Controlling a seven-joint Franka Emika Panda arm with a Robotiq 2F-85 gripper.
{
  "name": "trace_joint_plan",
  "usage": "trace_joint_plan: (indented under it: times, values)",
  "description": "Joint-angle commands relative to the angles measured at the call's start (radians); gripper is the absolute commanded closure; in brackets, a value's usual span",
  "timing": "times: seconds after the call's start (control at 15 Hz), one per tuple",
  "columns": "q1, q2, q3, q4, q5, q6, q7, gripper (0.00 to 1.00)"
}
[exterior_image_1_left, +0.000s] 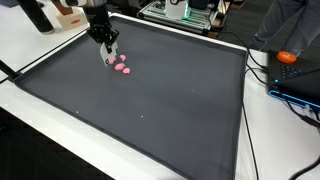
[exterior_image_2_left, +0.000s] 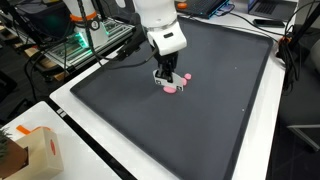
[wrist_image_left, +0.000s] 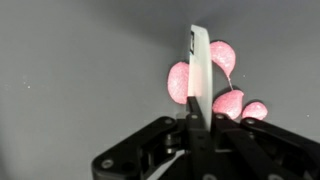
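Beyond the left corner of the dark mat (exterior_image_2_left: 215, 120), a cardboard box (exterior_image_2_left: 28, 150) sits on the white table (exterior_image_2_left: 100, 150), well apart from everything on the mat. Further right in this exterior view, the arm comes down over the mat's far half and the gripper (exterior_image_2_left: 168, 79) points straight down, its tips a little above the mat's surface. Just right of the tips, a small cluster of pink pieces (exterior_image_2_left: 175, 87) lies on the mat, near its middle and well away from the near edge. In both exterior views the cluster (exterior_image_1_left: 122, 67) is right beside the gripper (exterior_image_1_left: 109, 57). In the wrist view the gripper (wrist_image_left: 196, 113) is clenched: its fingers (wrist_image_left: 196, 113) are closed on a narrow, flat white blade. The pink pieces (wrist_image_left: 225, 60) lie on both sides of the blade, most of them to its right. Past the mat's right edge sits an orange object (exterior_image_1_left: 288, 57).
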Motion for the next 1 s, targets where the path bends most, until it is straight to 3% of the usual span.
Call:
trace_joint_plan:
  times: [0.0, 0.47, 0.93]
  values:
    - [-0.003, 0.031, 0.012, 0.009, -0.032, 0.047, 0.016, 0.99]
    - [0.031, 0.071, 0.004, 0.064, -0.109, 0.053, 0.095, 0.99]
    - [0.038, 0.109, 0.005, 0.123, -0.117, 0.06, 0.139, 0.99]
